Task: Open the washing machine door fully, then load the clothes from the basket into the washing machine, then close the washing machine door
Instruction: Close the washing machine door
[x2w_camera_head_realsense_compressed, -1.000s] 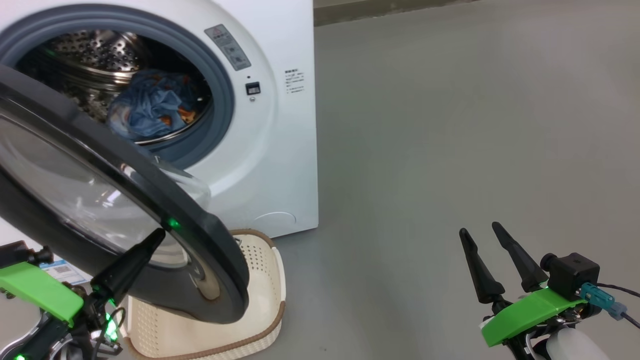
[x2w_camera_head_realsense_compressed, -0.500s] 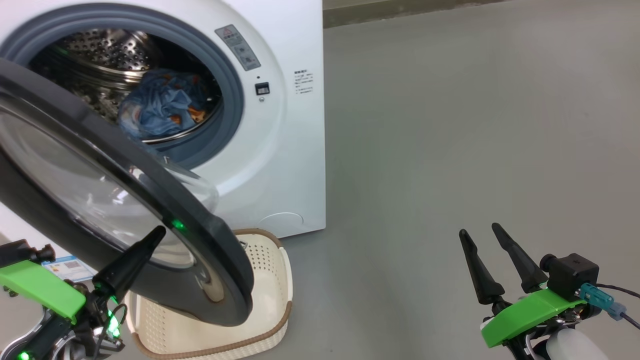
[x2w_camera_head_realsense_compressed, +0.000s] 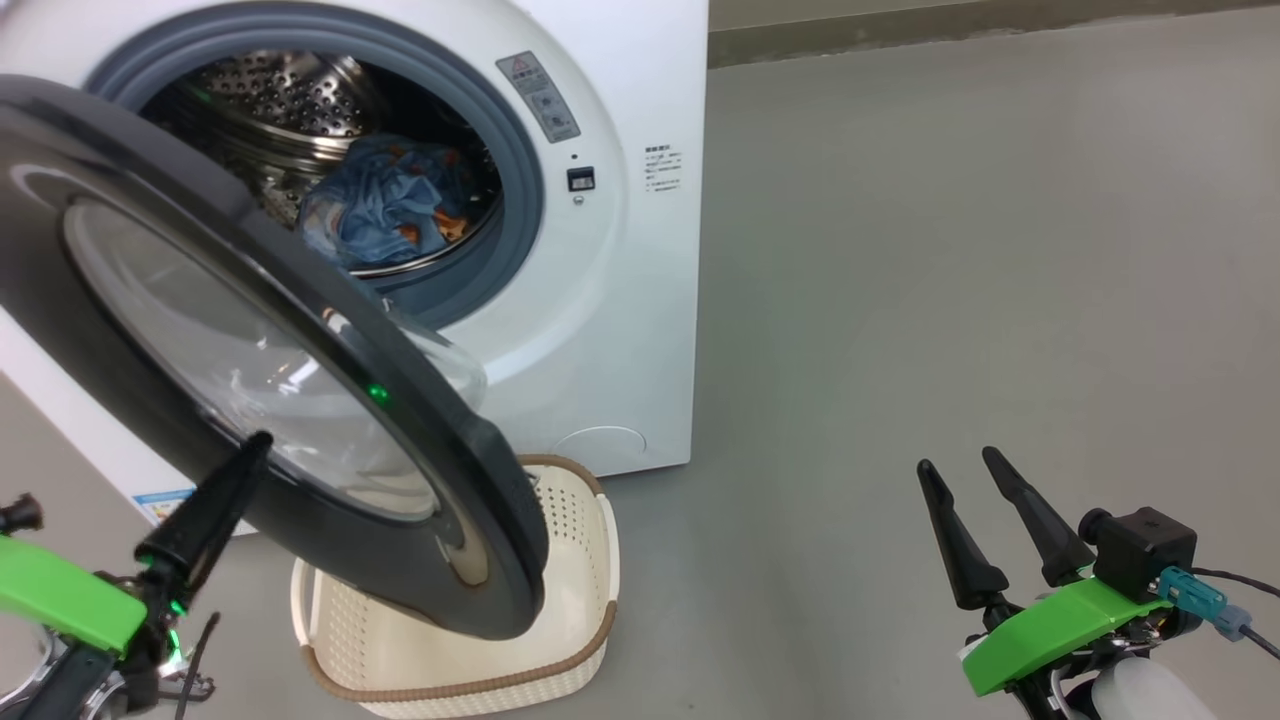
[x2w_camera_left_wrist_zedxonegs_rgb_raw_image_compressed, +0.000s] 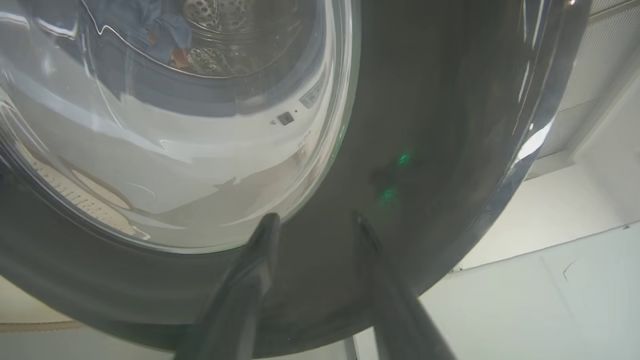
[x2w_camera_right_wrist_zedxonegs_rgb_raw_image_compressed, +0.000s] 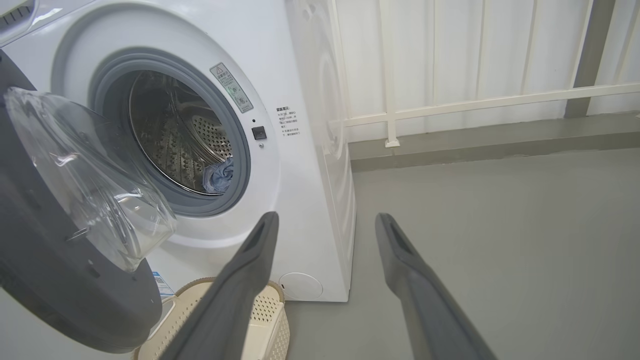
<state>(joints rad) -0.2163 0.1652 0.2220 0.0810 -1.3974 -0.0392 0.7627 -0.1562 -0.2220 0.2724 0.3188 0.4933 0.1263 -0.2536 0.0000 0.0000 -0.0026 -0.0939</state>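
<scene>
The left gripper (x2w_camera_left_wrist_zedxonegs_rgb_raw_image_compressed: 314, 220), fingers spread, has its tips right at the washing machine door (x2w_camera_head_realsense_compressed: 490, 480), on the glossy black rim beside the bulging clear glass. The right gripper (x2w_camera_head_realsense_compressed: 957, 460), fingers parted, is well away.

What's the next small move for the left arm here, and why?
Probably back the left gripper away from the open door. The clothes lie inside the washing machine, what shows of the basket looks empty, and the open fingers sit at the door's outer face.
</scene>
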